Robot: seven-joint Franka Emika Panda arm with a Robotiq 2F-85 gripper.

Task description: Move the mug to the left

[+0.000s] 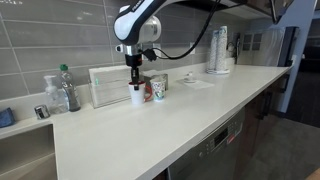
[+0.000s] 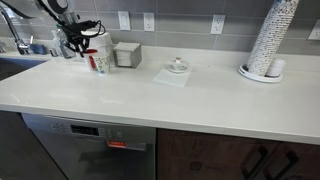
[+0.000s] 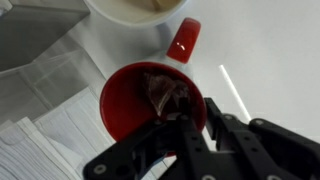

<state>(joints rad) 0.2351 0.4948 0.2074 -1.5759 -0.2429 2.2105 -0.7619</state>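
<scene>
Hanging right over the mug (image 1: 137, 96) at the counter's (image 1: 200, 115) back edge, just beside patterned cup (image 1: 157, 90) — gripper (image 1: 135, 80), fingertips at the red rim; slightly open; whether it's moving, can't tell.

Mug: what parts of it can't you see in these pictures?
- Wrist view: the gripper hides the near rim of the mug.
- Wrist view: the lump inside is too blurry.
- Both exterior views: the mug hides the lump inside.
</scene>
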